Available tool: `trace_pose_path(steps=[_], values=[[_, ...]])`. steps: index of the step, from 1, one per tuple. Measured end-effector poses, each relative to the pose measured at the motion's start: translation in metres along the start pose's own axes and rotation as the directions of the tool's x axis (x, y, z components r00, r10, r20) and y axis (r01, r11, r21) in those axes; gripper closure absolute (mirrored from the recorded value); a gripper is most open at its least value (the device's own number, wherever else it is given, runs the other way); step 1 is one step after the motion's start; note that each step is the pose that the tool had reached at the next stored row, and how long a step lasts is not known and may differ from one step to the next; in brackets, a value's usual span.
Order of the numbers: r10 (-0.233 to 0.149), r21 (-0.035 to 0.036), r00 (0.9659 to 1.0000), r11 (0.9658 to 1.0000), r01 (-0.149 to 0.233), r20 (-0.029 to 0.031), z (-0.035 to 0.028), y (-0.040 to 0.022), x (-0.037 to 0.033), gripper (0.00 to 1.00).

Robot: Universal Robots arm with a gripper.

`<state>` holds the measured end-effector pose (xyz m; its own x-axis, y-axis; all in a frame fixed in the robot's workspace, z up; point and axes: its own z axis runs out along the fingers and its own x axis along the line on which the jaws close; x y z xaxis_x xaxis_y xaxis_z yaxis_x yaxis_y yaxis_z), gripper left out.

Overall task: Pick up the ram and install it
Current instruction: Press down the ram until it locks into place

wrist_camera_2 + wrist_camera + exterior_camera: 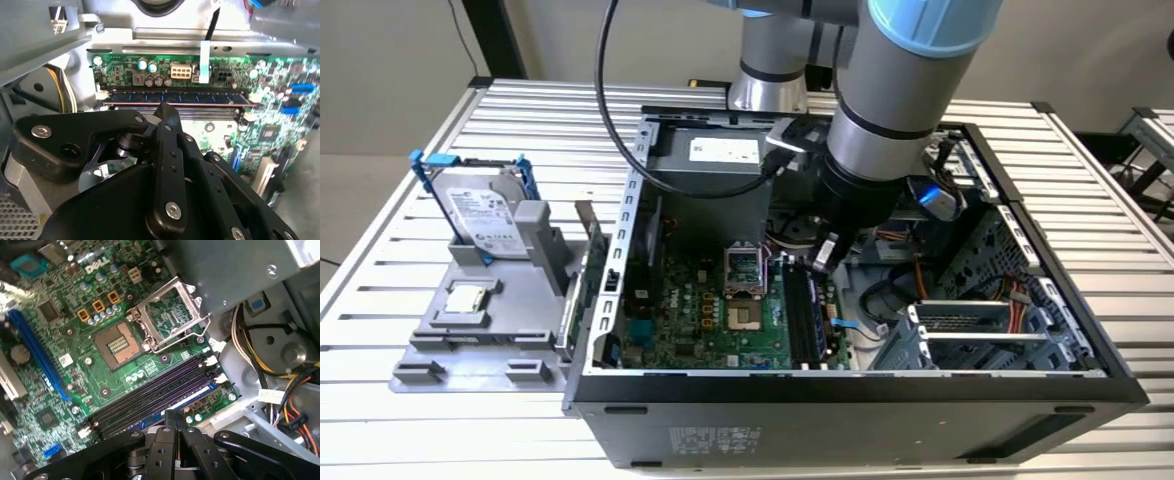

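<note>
— Where the ram (pixel 175 98) lies, is it plain to see?

— It is. In both wrist views it (pixel 196 397) stands on edge in a long memory slot of the motherboard (pixel 707 310). That is the last slot of the row, the one farthest from the open processor socket (pixel 117 342). The black slots (pixel 150 392) beside it hold nothing. A white latch (pixel 244 116) shows at one end of the stick.

— And the jaws?

— Pressed together, finger against finger, with nothing between them. In the second wrist view a fingertip (pixel 167 112) sits right at the upper edge of the ram, about midway along it. Whether it touches the stick cannot be told.

— What surrounds all this?

— The motherboard lies flat in an open computer case (pixel 854 395), and the arm (pixel 894 100) reaches down into it from above. Bundled cables (pixel 240 347) run just beyond the board's edge. The case rests on a slatted metal table (pixel 400 420). At the exterior view's left, outside the case, a grey holder (pixel 467 350) carries a silver hard drive (pixel 487 215) with blue rails, standing upright, well apart from the jaws.
</note>
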<state>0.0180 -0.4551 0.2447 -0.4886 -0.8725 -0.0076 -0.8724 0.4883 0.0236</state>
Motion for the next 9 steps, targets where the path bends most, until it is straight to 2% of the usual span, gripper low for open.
trace_pose_path(steps=[4,6,9], values=[[-0.073,0.0025,0.9973,0.9973,0.073,0.0,0.0,0.0,0.0,1.0],[-0.11,0.0021,0.9939,0.9939,0.11,-0.0009,0.0,0.0,0.0,1.0],[-0.164,0.0015,0.9865,0.9865,0.164,-0.0021,0.0,0.0,0.0,1.0]])
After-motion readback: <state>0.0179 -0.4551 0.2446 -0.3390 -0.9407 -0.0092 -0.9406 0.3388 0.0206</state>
